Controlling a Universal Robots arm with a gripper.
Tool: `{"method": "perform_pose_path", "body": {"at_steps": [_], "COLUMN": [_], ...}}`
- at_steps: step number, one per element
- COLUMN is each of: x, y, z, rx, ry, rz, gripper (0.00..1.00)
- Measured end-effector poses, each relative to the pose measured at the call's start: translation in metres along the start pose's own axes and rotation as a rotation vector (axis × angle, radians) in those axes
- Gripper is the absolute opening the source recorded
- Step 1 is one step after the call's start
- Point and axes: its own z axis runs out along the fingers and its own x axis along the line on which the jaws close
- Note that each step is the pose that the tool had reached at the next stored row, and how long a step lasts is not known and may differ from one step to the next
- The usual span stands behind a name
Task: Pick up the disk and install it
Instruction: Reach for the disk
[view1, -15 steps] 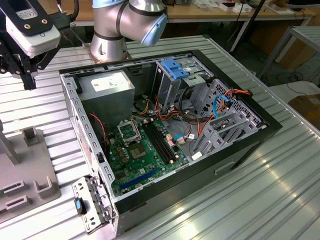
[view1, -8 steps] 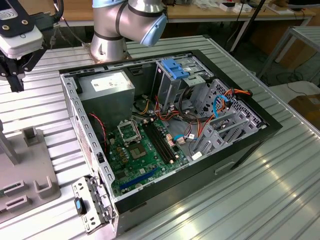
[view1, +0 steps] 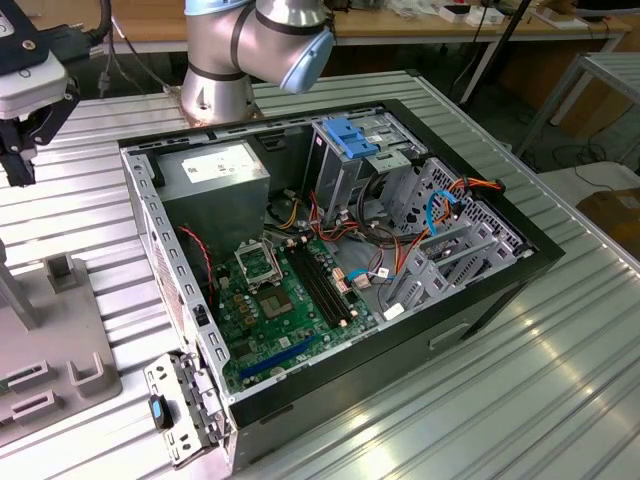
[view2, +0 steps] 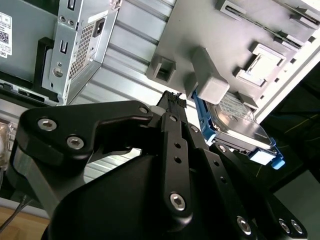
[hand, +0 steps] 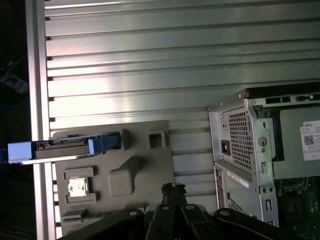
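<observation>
The disk is a silver-grey hard drive with blue rails. It stands on edge in a slot of the grey fixture plate, held beside a grey block. In the first wrist view the disk shows edge-on and reaches out past the side of the fixture plate. My gripper hangs above the plate, a short way from the disk and not touching it. Its black fingers are shut together on nothing, as the gripper also shows in the first wrist view. In the exterior view the gripper is at the far left.
An open computer case lies on the ribbed metal table, with a grey power supply, a green circuit board and blue drive-bay rails inside. The arm's base stands behind the case. A metal bracket lies near its front corner.
</observation>
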Motion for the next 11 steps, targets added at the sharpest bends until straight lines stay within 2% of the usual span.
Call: {"method": "perform_pose_path", "body": {"at_steps": [5, 11], "x": [0.0123, 0.0200], "y": [-0.0010, -0.0015], "z": [0.0000, 0.0000], "rx": [0.0001, 0.0000], "ry": [0.0001, 0.0001], "rz": [0.000, 0.000], "gripper": [0.11, 0.11]}}
